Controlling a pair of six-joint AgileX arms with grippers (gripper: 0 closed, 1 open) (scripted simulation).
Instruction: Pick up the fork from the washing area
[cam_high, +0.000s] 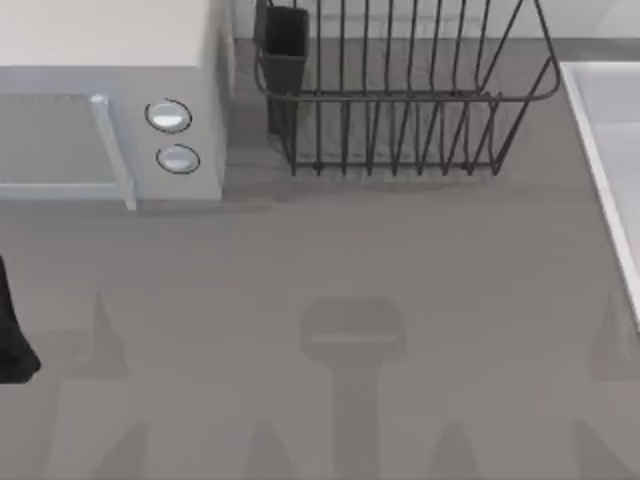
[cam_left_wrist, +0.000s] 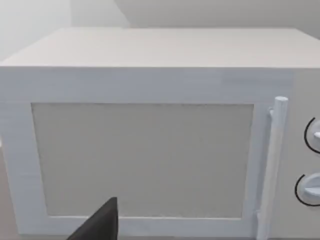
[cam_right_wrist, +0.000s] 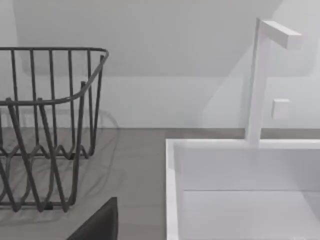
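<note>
The washing area is a pale sink basin at the table's right edge, and its raised rim and the bare part of its floor fill the near side of the right wrist view. The fork is out of view. A dark part of my left gripper pokes in at the table's left edge, and its tip hangs in front of the microwave door. A dark part of my right gripper sits low over the table between the rack and the sink rim.
A white microwave with two round knobs stands at the back left. A dark wire dish rack with a dark cup on its left end stands at the back centre. A white faucet rises behind the sink.
</note>
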